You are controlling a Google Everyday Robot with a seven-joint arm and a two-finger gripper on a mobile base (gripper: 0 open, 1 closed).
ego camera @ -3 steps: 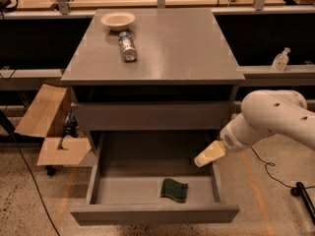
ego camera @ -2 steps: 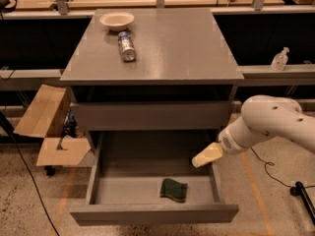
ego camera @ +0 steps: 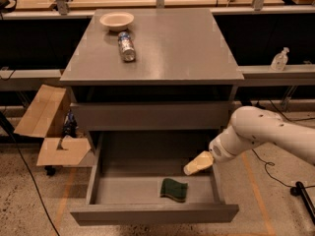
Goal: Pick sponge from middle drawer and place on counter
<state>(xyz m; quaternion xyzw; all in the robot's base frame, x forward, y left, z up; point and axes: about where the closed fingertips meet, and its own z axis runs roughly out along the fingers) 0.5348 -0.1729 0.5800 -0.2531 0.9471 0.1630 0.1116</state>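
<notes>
The sponge [ego camera: 173, 189], dark green face up, lies in the front right part of the open middle drawer [ego camera: 152, 214]. My gripper [ego camera: 197, 163] hangs over the drawer's right side, just above and to the right of the sponge, apart from it. It points down-left from the white arm [ego camera: 266, 134]. The counter [ego camera: 167, 53] is the grey cabinet top above.
A white bowl [ego camera: 116, 20] and a silver can [ego camera: 127, 46] lie on the counter's back left. An open cardboard box [ego camera: 49, 132] stands left of the cabinet. A clear bottle [ego camera: 279, 59] sits on the shelf at right. Cables run over the floor at right.
My gripper has moved slightly left and down, closer to the sponge. The sponge and drawer have not moved.
</notes>
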